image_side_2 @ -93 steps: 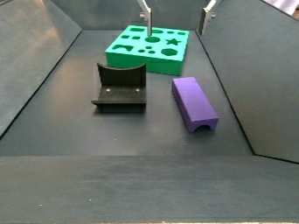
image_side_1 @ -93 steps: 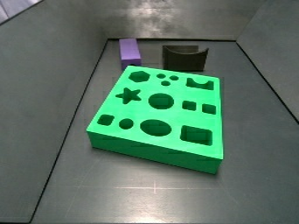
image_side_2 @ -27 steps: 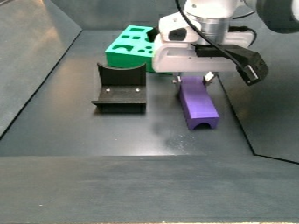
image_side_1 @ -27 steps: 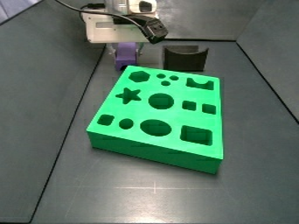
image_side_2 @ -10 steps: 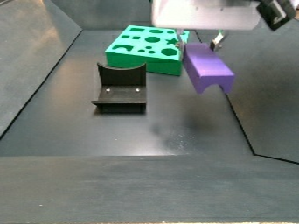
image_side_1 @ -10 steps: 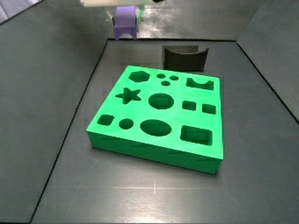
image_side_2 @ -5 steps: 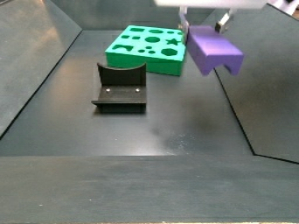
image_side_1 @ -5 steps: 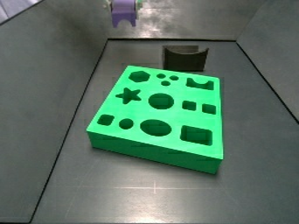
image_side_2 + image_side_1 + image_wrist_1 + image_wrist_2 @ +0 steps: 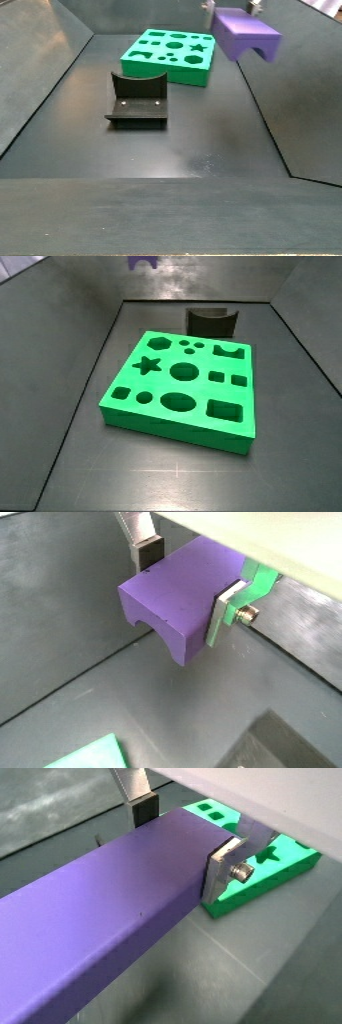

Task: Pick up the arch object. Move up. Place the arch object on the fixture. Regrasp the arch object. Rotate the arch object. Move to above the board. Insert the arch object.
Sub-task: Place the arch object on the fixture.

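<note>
**Arch object carried higher, clear of the floor**

Since half a second before, the arch object (image 9: 249, 34) had climbed further toward the top of both side views, and my gripper's body had left those frames almost entirely.

In a side view, only the lower tip of the purple piece (image 9: 140, 261) showed at the top edge, left of centre. Below it, well apart, the fixture (image 9: 211, 320) stood at the back of the floor, just beyond the far edge of the board (image 9: 181, 386), which filled the middle of the frame.

In a side view from the opposite end, the arch object hung in the upper right, its notched end facing the camera, with a sliver of one finger (image 9: 251, 7) above it. The board (image 9: 170, 55) lay at upper centre, to the left of the piece, and the fixture (image 9: 138, 100) sat left of centre, nearer the camera than the board.

In a wrist view, my gripper (image 9: 190, 582) pinched the arch object (image 9: 181, 597) across its flat sides, one finger (image 9: 139, 543) on the far face and the other on the near face, pads pressed against purple. The notch in its end showed.

In a wrist view looking along the piece, my gripper (image 9: 183, 834) clamped the arch object (image 9: 100, 898) the same way, and the board (image 9: 261, 863) lay beyond it on the dark floor.
</note>
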Available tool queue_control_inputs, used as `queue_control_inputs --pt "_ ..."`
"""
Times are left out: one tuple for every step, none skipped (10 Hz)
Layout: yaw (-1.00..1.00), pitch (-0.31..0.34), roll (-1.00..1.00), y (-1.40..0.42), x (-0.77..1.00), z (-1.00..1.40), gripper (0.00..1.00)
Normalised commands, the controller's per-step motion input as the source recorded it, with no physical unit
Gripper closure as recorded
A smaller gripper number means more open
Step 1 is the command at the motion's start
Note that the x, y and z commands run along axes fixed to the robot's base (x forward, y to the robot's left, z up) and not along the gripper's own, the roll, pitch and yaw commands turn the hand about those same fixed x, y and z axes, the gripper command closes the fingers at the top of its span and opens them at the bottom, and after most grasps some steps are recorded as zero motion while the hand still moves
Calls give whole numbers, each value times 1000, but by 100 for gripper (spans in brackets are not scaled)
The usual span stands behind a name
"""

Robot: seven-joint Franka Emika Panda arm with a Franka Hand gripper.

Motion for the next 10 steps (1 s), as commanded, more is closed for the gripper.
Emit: queue_control_inputs --pt "-152 -26 -5 -171 1000 132 100" --pt "-95 17 8 -150 1000 119 100" --pt "-74 38 14 -143 1000 110 100" --pt "-38 75 28 -125 1000 97 100" --pt "-19 100 39 -115 1000 87 100" --pt "-1 119 53 -104 1000 79 100" --pt "12 136 65 -93 1000 70 100" --pt "29 153 85 -76 1000 55 100" --pt "34 158 93 -71 1000 50 100" --pt "36 157 98 -62 1000 39 100"
